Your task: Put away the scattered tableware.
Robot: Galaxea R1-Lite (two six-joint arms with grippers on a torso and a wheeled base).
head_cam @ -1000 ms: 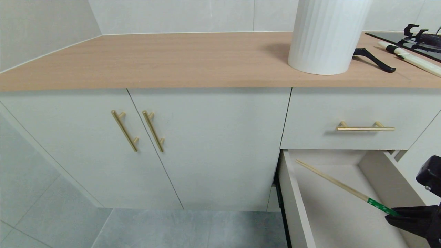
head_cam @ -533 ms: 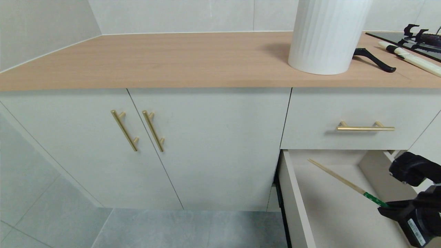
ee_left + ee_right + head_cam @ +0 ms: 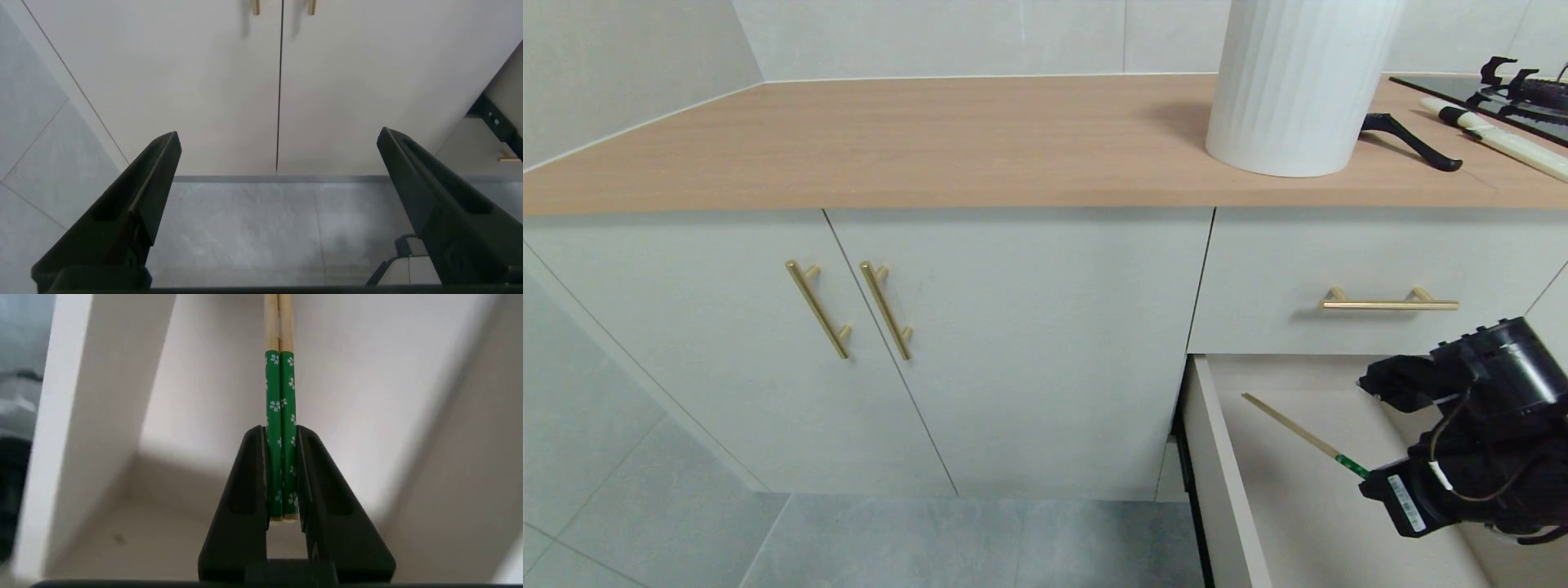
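Here, the left gripper (image 3: 278, 139) hangs with fingers spread wide before the closed cabinet doors (image 3: 278, 82); to the right, green-ended chopsticks (image 3: 1298, 433) slant over the open drawer (image 3: 1217, 457), their green end pinched by the right gripper (image 3: 280, 449)

Soft, even light filled the kitchen. The white container (image 3: 1298, 82) threw a faint shadow leftward across the tabletop (image 3: 890, 139). The open drawer (image 3: 1225, 490) lay shaded along its left wall. The cabinet doors (image 3: 1013, 351) leaned outward toward the head view's edges.
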